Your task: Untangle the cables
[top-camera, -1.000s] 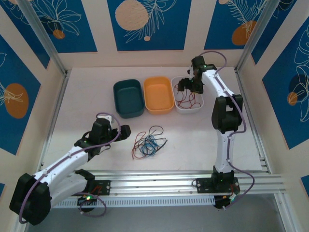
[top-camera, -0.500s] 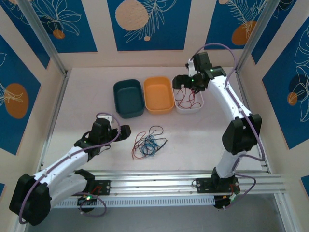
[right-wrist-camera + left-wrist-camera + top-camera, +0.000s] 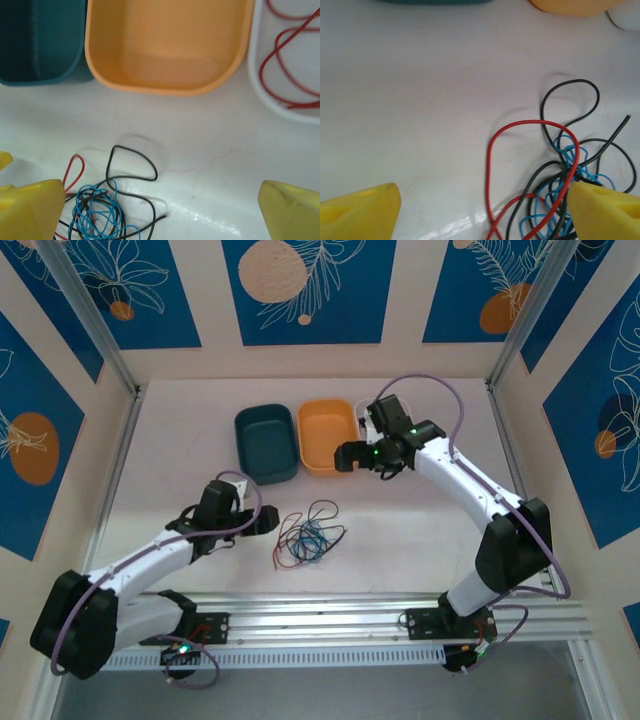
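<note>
the cables are found tangled on the bare table, just to the right of the left gripper, whose jaws are spread wide with a red loop lying between them. this gripper is judged the nearer; the right gripper, likewise spread wide, is held farther back by the orange bin
</note>
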